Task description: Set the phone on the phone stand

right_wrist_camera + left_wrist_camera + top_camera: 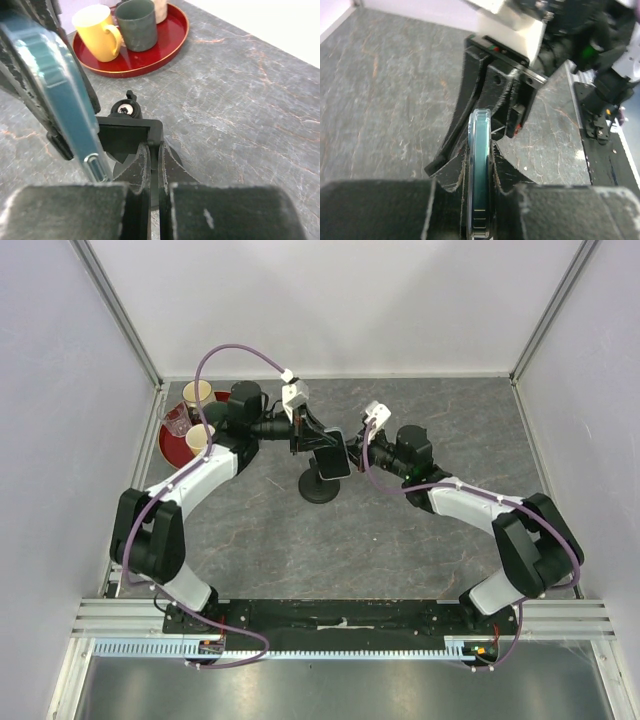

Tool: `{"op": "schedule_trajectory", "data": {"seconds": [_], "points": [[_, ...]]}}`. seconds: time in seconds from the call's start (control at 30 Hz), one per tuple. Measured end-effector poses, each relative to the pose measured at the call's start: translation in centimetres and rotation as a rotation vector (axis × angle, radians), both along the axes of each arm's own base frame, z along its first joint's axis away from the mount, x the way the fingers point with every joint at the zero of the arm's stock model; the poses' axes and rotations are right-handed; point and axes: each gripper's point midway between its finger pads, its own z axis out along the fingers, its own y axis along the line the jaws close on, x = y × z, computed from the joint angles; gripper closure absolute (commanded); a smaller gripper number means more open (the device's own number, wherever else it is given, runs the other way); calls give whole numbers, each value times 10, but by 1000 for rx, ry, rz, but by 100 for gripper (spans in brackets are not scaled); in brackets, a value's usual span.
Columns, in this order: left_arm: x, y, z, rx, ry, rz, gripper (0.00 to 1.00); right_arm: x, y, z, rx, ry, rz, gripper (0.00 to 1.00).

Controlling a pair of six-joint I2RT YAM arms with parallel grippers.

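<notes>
The phone (332, 454) is a flat black slab held tilted in the air over the phone stand (320, 486), whose round base rests on the table. My left gripper (481, 155) is shut on the phone (480, 165), gripping its thin edge. My right gripper (155, 155) is shut on the stand's clamp bracket (131, 135), with the phone's blue-tinted edge (65, 95) just left of it. In the top view the left gripper (312, 440) and right gripper (354, 448) meet at the stand's top. The stem is mostly hidden.
A red tray (172, 445) at the back left holds a yellow mug (97, 32), a grey cup (136, 22) and other cups. Grey stone-pattern tabletop (400, 540) lies between the arms. White walls enclose the cell.
</notes>
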Motion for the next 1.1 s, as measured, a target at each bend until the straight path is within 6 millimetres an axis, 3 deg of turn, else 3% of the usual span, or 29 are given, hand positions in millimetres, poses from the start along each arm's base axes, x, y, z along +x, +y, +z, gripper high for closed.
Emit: {"op": "schedule_trajectory", "data": {"seconds": [0.13,0.3,0.4,0.6,0.67,0.73,0.8,0.9,0.97,1.03,1.1], "points": [[6,3,-5,79,53,207,98,-1,0,2,-13,-49,-175,100],[25,-1,-13,247,56,628,98,-3,-12,0,-10,-84,-468,100],[27,0,-17,284,80,786,98,-5,-12,-1,-6,-101,-586,100],[26,0,-20,273,112,878,98,-11,-10,0,-1,-111,-679,100],[25,1,-21,269,123,882,98,-13,-9,-1,-5,-110,-680,84],[24,2,-21,264,133,891,98,-14,-6,0,-20,-102,-665,58],[24,6,-22,264,136,906,98,-18,-4,1,-28,-78,-638,44],[37,11,-21,223,154,959,98,-61,22,10,-33,-28,-461,31],[40,14,-22,211,166,981,98,-90,25,21,-14,-10,-371,28],[40,15,-23,202,176,985,98,-104,9,29,4,2,-340,27],[39,16,-23,196,177,985,98,-104,-13,32,17,16,-360,24]]}}
